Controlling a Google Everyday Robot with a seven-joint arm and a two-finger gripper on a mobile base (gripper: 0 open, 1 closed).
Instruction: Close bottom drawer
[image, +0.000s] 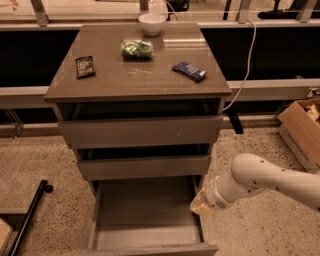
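Camera view: bottom drawer (147, 217) standing open

Location: lower centre of frame, grey box exposed. Pincer (200, 205): lower right, just beside the drawer's right wall; spread or pressed together, cannot tell. Bench (125, 80): upper centre, white bowl (152, 22) at far edge.

Front of bottom drawer (145, 216) cropped below; gripper (199, 205) at its right wall, half-hidden.
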